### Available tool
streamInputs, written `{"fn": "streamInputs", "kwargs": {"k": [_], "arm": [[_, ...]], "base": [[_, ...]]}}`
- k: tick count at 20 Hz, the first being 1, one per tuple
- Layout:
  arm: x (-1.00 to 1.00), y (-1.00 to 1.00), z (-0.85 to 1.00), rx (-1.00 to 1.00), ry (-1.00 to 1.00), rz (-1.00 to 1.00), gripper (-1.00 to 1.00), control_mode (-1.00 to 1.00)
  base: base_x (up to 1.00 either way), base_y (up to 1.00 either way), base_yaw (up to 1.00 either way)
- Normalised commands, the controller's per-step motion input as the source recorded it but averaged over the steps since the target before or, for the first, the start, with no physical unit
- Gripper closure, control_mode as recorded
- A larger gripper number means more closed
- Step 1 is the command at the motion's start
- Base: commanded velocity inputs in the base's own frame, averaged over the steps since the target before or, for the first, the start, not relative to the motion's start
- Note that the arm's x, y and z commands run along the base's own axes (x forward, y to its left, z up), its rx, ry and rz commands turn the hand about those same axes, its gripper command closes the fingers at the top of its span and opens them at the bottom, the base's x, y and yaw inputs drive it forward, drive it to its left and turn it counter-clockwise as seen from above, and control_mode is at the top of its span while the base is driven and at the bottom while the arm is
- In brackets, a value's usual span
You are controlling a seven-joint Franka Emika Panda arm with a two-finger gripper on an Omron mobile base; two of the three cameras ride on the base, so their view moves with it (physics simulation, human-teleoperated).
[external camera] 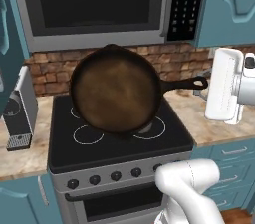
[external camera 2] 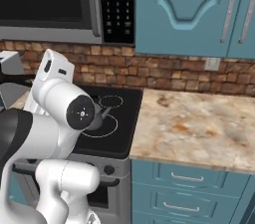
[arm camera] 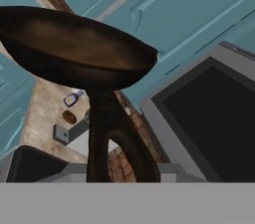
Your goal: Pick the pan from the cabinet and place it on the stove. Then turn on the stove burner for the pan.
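Observation:
The pan (external camera: 115,88), a dark skillet with a brownish face, hangs tilted in the air above the stove (external camera: 64,154), its face turned toward the left base camera. Its long black handle (external camera: 182,84) runs right into my gripper (external camera: 206,87), which is shut on the handle's end; the grey fingers show beside the white hand. In the hand view the handle (arm camera: 102,133) rises from my gripper (arm camera: 117,175) up to the pan's bowl (arm camera: 74,49). The stove (external camera 2: 124,118) is also visible past my arm. The cabinet (external camera 2: 189,14) hangs at the upper right, its doors closed.
A microwave (external camera: 94,4) sits right above the pan. A coffee machine (external camera: 20,113) stands on the counter to the left. A row of black knobs (external camera: 104,178) lines the stove front. To the right are a marble counter (external camera 2: 199,123) and drawers (external camera 2: 189,178).

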Motion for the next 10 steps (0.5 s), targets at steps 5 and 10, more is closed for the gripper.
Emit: {"fn": "streamInputs", "kwargs": {"k": [5, 10], "arm": [[0.0, 0.0, 0.0, 0.0, 0.0, 0.0, 1.0, 1.0], [0.0, 0.0, 0.0, 0.0, 0.0, 0.0, 1.0, 1.0]], "base": [[0.31, 0.23, 0.01], [0.37, 0.12, 0.02]]}}
